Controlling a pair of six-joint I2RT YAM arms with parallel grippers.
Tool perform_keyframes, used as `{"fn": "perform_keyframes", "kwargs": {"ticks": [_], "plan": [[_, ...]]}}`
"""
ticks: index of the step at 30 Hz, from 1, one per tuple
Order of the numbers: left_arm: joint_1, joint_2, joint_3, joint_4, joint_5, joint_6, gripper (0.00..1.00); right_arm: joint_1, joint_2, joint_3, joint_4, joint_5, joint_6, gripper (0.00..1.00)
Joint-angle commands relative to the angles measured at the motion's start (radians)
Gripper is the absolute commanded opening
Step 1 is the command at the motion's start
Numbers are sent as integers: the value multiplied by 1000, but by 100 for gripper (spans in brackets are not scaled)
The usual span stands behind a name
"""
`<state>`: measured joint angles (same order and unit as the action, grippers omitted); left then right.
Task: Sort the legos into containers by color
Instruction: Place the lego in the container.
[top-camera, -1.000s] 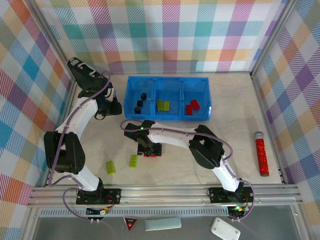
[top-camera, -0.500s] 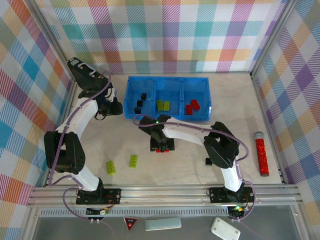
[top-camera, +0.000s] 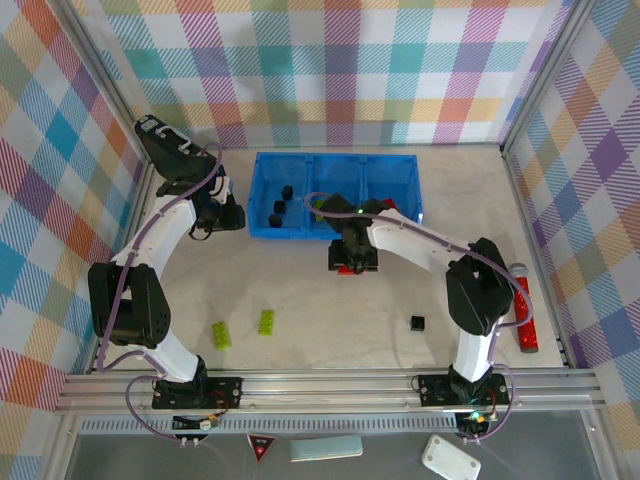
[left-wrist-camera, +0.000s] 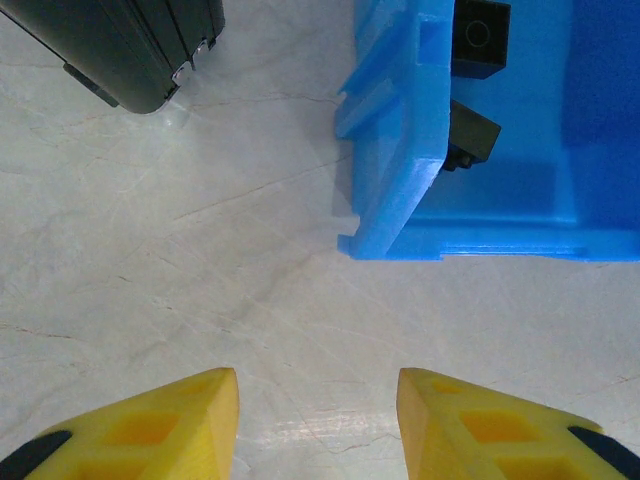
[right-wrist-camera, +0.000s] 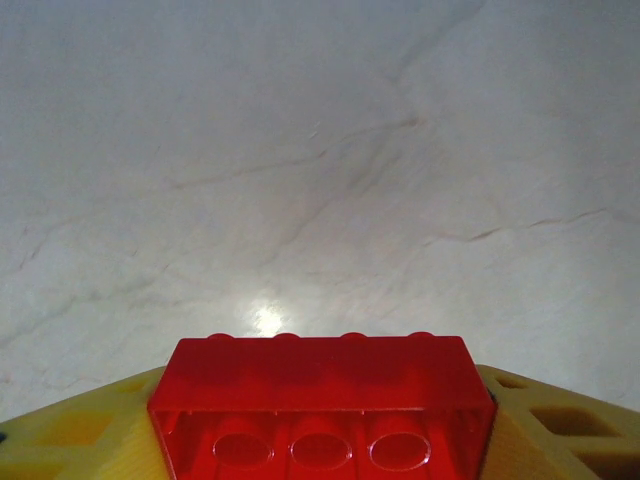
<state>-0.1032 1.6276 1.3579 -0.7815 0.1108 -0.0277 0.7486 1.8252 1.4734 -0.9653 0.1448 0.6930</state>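
Tray's left compartment (top-camera: 270, 178) with black bricks (top-camera: 278, 208); left fingers (left-wrist-camera: 150, 425) apart, right fingers (right-wrist-camera: 560, 430) around red brick (right-wrist-camera: 320, 390).

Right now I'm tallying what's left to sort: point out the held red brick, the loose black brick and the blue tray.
red brick (right-wrist-camera: 320, 390): right wrist view, middle of its near face.
black brick (top-camera: 417, 322): top external view, its top.
blue tray (top-camera: 285, 232): top external view, its near wall.

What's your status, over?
Right gripper shut on red brick, short of tray. Left gripper open, empty. Two green bricks, one black brick loose. Nothing blocking.
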Motion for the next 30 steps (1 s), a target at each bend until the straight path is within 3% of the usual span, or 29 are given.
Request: {"fn": "perform_keyframes", "kwargs": {"ticks": [1,14,30], "plan": [[2,-27,-11,4,-18,25,46,-51,-31,33,-35,-12,-79,66],[2,-21,-12,4,-13,29,46,-300,60,246,-64,-77,-289,66],[0,-9,-21,10,-23,28,46,-457,446,758,-159,-113,-396,66]]}}
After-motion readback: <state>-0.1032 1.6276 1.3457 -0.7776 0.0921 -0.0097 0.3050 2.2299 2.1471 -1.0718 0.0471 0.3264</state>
